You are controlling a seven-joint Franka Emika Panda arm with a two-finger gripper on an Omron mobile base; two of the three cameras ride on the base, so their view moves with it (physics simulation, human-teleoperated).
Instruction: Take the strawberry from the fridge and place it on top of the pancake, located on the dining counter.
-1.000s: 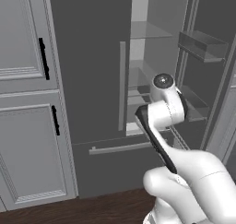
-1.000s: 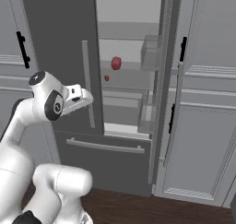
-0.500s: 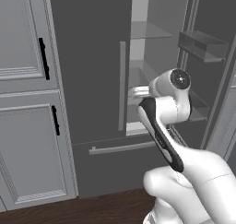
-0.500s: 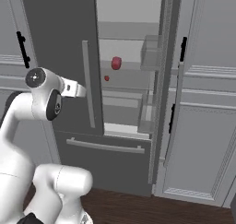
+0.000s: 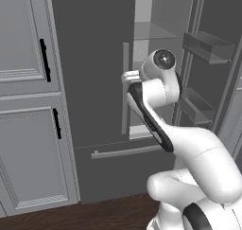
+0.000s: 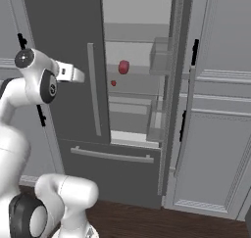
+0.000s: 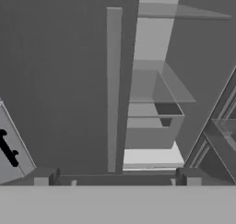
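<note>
Your gripper [image 6: 78, 76] sits upper left of the right base view, jaws wide and empty, fronting the fridge [image 6: 63, 60]'s shut left door. The strawberry [image 6: 123, 67] rests on a shelf at frame center, reachable because the right door [image 6: 169, 109] is swung open, so you likely need to angle in past the left handle [image 6: 94, 95].

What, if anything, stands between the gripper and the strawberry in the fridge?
The closed left door's edge and handle. The fridge's right door is swung open, and the strawberry sits exposed on a shelf. The open gripper faces the closed left door, beside the opening.
</note>
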